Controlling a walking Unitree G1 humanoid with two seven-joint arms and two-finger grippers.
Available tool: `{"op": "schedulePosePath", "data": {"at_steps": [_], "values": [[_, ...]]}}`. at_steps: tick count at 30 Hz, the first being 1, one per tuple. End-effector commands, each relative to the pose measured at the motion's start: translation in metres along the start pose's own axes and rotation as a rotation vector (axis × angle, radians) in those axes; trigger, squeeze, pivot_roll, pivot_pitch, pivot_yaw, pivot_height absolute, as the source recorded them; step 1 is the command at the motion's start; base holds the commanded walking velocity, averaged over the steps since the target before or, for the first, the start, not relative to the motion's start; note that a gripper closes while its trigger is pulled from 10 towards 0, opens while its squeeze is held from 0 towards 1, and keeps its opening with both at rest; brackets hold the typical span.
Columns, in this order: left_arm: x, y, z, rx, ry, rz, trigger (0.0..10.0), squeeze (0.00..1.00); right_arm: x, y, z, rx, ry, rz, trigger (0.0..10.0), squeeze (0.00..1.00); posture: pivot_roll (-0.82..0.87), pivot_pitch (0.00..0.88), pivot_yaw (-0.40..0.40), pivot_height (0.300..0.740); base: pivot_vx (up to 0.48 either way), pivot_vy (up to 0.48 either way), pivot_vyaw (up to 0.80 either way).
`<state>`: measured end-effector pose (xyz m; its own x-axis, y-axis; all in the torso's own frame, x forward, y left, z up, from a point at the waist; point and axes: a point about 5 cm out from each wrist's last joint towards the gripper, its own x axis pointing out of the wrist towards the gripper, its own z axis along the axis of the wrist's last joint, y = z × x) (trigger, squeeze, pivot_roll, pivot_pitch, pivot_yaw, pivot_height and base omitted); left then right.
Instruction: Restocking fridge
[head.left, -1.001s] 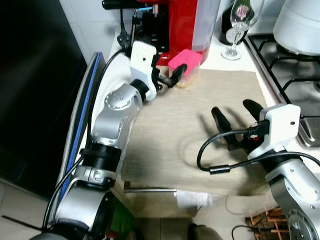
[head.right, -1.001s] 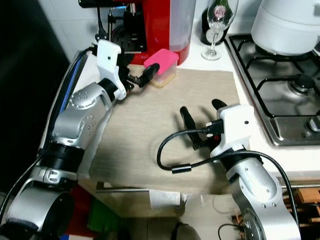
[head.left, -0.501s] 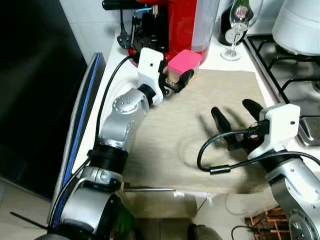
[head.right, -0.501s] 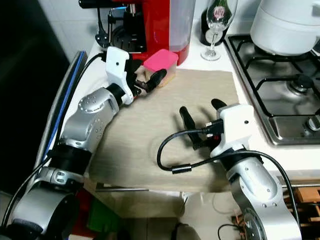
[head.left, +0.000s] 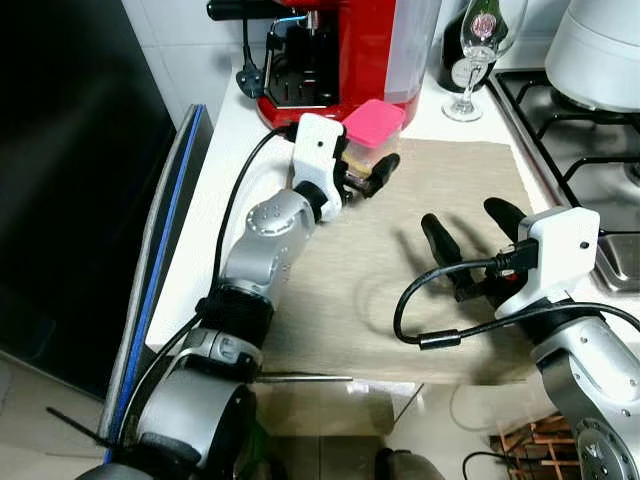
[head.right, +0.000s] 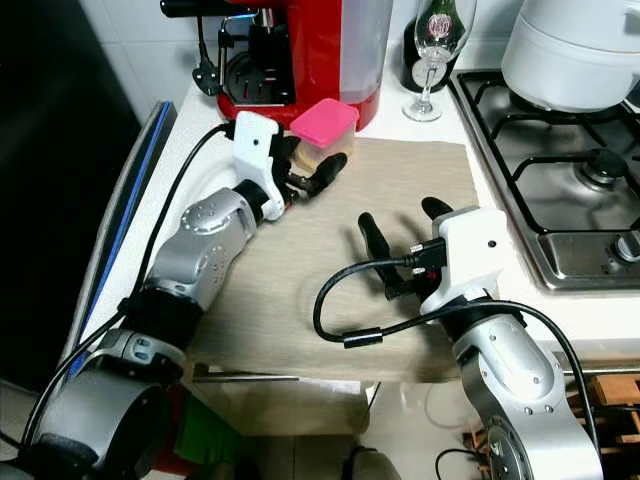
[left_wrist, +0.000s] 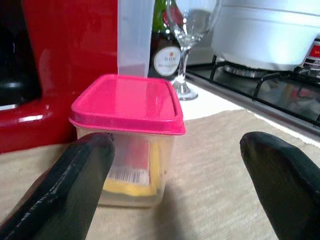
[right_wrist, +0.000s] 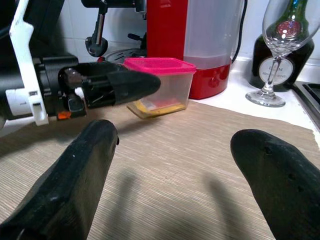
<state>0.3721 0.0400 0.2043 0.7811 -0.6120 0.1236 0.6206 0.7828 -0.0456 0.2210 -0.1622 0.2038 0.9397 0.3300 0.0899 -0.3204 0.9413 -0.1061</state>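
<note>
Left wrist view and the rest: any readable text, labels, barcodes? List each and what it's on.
"DAM", partly hidden, on the round label of the dark bottle behind the wine glass.
Barcode on a white sticker inside the pink-lidded container: digits too small to read.
Emblem printed on the wine glass bowl: too blurred to read.
Red panel on the white appliance on the hob: white marks, unreadable.

Pretty clearly a home kitchen: gas stove (head.right: 560, 170) on a white countertop (head.left: 232, 150), red coffee machine (head.left: 345, 50), wine glass (head.right: 432, 55), tiled wall (head.left: 185, 40) behind.
</note>
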Motion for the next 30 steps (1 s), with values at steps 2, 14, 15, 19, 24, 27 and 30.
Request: {"op": "schedulePosePath", "data": {"at_steps": [2,14,15,19,24,27,30], "values": [[0.002,0.004,0.003,0.026,-0.001,0.023,10.0,0.00,0.000,0.003,0.002,-0.004,-0.005,0.018,10.0,0.00,-0.32,0.106,0.057,0.740,0.000,0.000,0.00],[-0.006,0.009,0.004,0.016,-0.006,0.041,10.0,0.00,-0.001,0.004,-0.001,-0.006,0.009,0.026,10.0,0.00,-0.31,0.097,0.055,0.740,0.000,0.000,0.00],[-0.006,0.010,0.004,0.016,-0.003,0.044,10.0,0.00,-0.001,0.004,-0.002,-0.006,0.010,0.026,10.0,0.00,-0.31,0.097,0.055,0.740,0.000,0.000,0.00],[-0.006,0.013,-0.001,0.004,0.022,0.064,10.0,0.00,0.000,0.004,-0.002,-0.007,0.009,0.029,10.0,0.00,-0.31,0.082,0.056,0.740,0.000,0.000,0.00],[-0.005,0.013,-0.010,-0.027,0.066,0.070,10.0,0.00,0.000,0.004,-0.002,-0.008,0.008,0.031,10.0,0.00,-0.32,0.077,0.057,0.740,0.000,0.000,0.00],[-0.003,0.013,-0.015,-0.036,0.087,0.073,10.0,0.00,-0.001,0.004,-0.002,-0.009,0.009,0.031,10.0,0.00,-0.32,0.075,0.057,0.740,0.000,0.000,0.00],[-0.001,0.013,-0.018,-0.045,0.096,0.077,10.0,0.00,-0.001,0.004,-0.002,-0.010,0.010,0.031,10.0,0.00,-0.33,0.075,0.056,0.740,0.000,0.000,0.00]]}}
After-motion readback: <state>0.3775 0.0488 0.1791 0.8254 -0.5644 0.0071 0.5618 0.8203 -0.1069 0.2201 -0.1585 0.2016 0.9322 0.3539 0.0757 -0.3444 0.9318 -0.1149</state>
